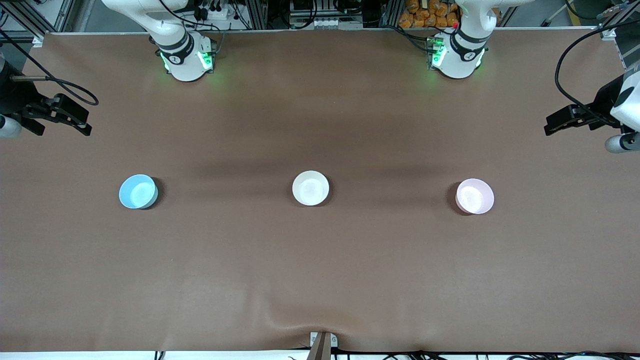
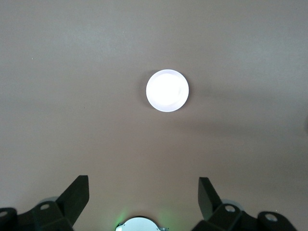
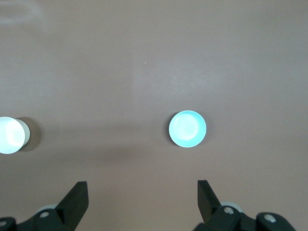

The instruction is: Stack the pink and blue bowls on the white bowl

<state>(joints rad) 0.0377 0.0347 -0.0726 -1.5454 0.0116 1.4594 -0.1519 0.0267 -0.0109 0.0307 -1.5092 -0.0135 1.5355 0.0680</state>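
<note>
Nothing stacked yet. Three bowls stand in one row across the middle of the bench (image 1: 320, 270), well apart, each upright and empty. The blue bowl (image 1: 138, 191) is toward my right arm's end, the white bowl (image 1: 310, 188) mid-bench, the pink bowl (image 1: 474, 196) toward my left arm's end.

My right tool (image 3: 139, 202) hangs high over the bench edge at its own end, jaws spread wide, empty; blue bowl is the nearest to it. My left tool (image 2: 143, 199) hangs likewise at the other end, jaws wide, empty; pink bowl nearest.

Bowls are round, so no long axis to align to; I judge a rim pinch will serve.

Bench cover is plain brown cloth, slightly puckered at the near edge. Approach paths look unobstructed.
</note>
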